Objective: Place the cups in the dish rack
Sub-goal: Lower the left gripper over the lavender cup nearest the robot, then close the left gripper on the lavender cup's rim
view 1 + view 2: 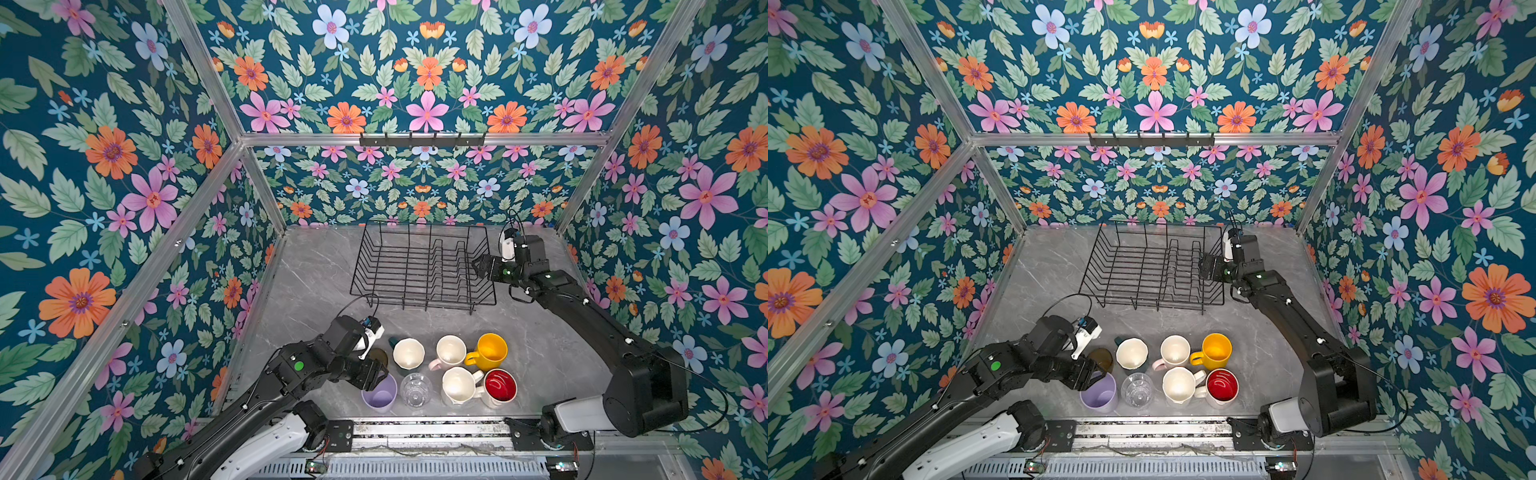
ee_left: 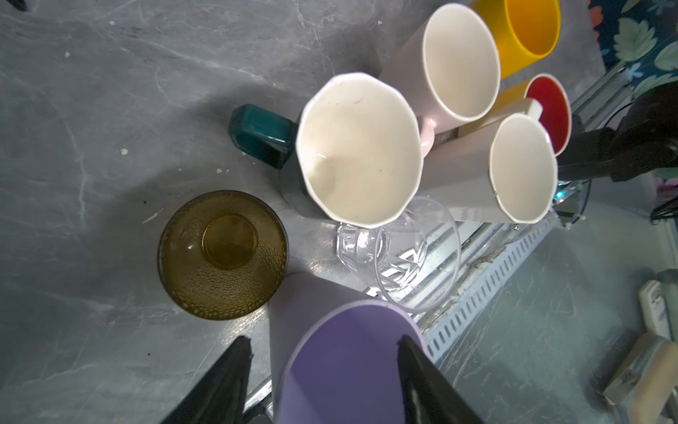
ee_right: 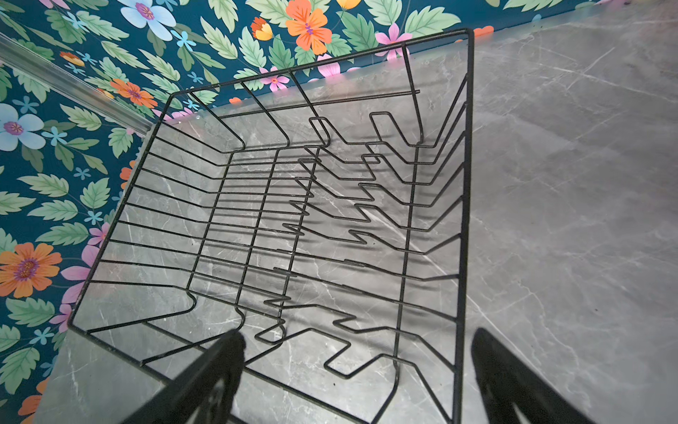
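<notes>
Top views, stereo pair: we look steeply down from high over the near edge; both share the whole marble table (image 1: 316, 266), dish rack (image 1: 422, 270) and cups (image 1: 450, 350). Left wrist: we sit close above the lilac tumbler (image 2: 341, 367), facing the cups. Right wrist: we hang near the dish rack, looking down into it

cups (image 1: 408, 353): clustered front of table (image 1: 316, 270) | dish rack (image 1: 424, 266): behind cups, apart

Grey marble tabletop (image 1: 307, 266): black wire dish rack (image 1: 424, 299) stands at twelve o'clock, and eight cups (image 1: 451, 351) cluster at six o'clock, well apart from it.
</notes>
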You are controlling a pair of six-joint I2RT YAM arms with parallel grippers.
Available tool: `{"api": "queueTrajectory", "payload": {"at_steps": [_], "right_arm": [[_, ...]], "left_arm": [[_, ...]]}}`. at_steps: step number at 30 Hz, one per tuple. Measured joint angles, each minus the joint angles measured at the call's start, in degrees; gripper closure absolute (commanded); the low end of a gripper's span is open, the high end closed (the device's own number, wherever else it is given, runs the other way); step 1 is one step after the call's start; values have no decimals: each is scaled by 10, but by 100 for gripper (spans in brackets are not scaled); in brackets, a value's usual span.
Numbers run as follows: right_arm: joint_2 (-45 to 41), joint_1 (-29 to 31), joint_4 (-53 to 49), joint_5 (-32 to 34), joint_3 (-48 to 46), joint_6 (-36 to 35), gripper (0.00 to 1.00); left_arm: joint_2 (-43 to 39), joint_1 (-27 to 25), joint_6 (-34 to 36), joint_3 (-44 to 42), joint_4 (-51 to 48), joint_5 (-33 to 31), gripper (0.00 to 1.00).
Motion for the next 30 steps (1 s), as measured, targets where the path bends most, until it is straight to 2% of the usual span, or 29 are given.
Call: {"api": "queueTrajectory", "payload": {"at_steps": [6, 14, 27, 30], "right_arm": [[1, 0, 0, 1, -2, -3, 4], [-1, 0, 0, 5, -10, -7, 4], [-8, 0, 0, 15, -15, -9, 4], [-8, 0, 0, 16, -16, -9, 4]], "left_arm": [[26, -37, -15, 0, 0, -42, 37], [53, -60, -30, 4, -4, -81, 44], [73, -86, -45, 5, -18, -94, 56], [75, -90, -54, 4, -20, -94, 62]]}}
